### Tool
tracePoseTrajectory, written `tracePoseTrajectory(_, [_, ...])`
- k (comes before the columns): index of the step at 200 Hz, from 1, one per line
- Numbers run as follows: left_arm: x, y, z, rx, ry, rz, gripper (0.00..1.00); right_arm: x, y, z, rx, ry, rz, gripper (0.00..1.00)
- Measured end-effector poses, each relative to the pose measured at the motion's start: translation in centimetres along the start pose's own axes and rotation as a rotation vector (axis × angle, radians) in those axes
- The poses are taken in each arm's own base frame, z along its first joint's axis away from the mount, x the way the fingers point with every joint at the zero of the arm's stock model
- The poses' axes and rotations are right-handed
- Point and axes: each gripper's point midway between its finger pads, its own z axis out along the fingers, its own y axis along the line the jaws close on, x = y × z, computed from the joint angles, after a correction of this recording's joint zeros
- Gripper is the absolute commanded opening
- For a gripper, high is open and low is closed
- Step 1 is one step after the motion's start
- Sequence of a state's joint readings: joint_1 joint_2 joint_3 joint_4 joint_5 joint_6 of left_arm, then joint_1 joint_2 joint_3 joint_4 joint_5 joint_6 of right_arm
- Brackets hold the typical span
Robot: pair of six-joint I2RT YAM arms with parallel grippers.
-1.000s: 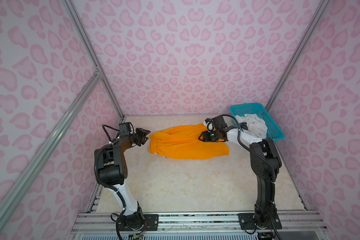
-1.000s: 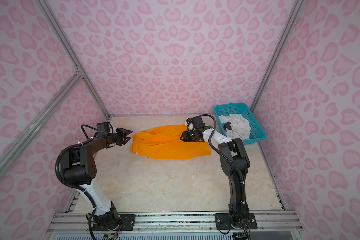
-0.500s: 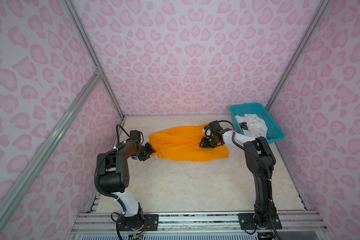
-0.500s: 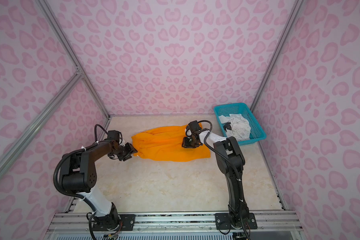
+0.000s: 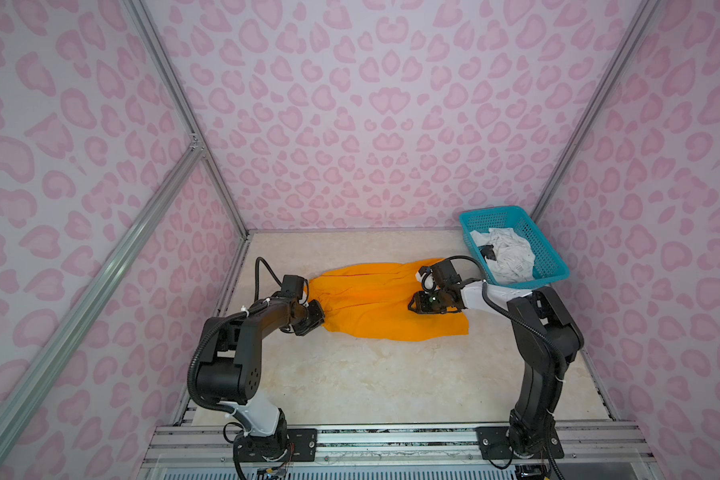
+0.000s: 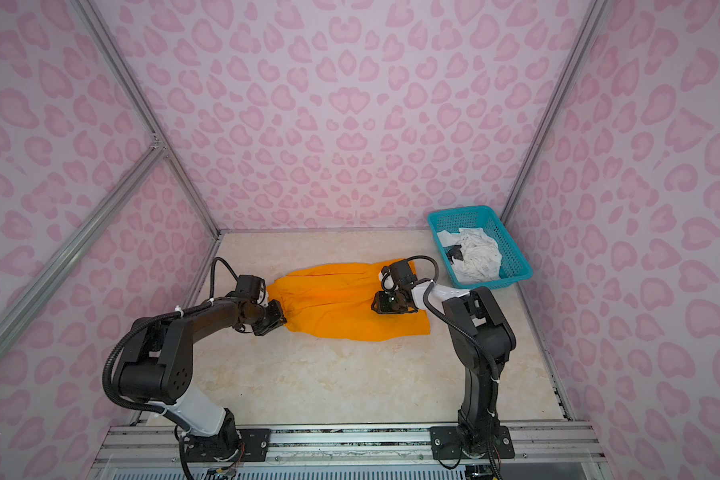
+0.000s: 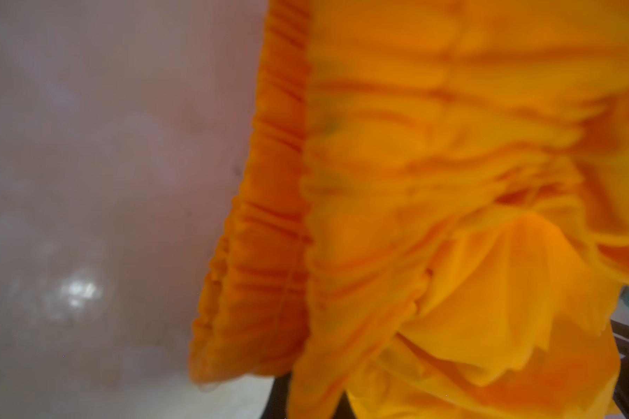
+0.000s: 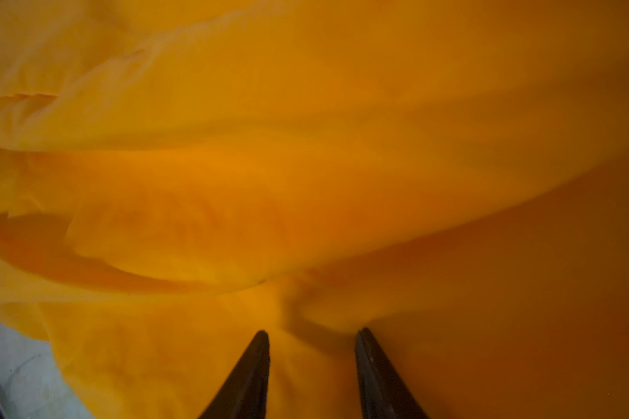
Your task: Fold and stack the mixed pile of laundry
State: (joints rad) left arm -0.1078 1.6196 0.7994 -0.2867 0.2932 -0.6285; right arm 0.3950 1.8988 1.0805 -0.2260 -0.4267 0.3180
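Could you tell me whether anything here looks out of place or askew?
Nothing is spilled or damaged. The white T-shirt lies crumpled in the teal basket, and the orange shorts are bunched at the end where the left pincer is shut on them.

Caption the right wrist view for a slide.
Right gripper, jaws apart, tips on the orange shorts; a sliver of table shows past the cloth.
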Motion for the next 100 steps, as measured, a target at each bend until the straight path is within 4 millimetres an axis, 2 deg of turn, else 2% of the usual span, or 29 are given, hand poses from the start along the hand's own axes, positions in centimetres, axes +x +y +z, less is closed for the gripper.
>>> tracePoseTrajectory(37, [6.5,1.2,-1.9,-0.049,0.085,0.025,0.04,3.4,-1.2,-1.8,0.036,0.016,0.016,0.43])
tracePoseTrajectory(52, [8.9,1.4,-3.2,-0.059,0.114,0.033,0.08,4.7,-1.6,-2.6,0.056,0.029,0.026,0.43])
tracePoseTrajectory(73, [11.5,1.0,-5.4,-0.041,0.139,0.034,0.30,5.7,-2.0,-4.0,0.092,0.037,0.039,0.44])
tracePoseTrajectory(87, [11.7,0.9,-7.0,-0.045,0.124,0.024,0.46,7.1,-2.6,-5.3,0.164,0.078,0.039,0.46])
tracePoseTrajectory(100, [11.0,0.7,-8.8,-0.064,0.079,0.029,0.54,7.2,-2.3,-6.6,0.212,0.093,0.007,0.50])
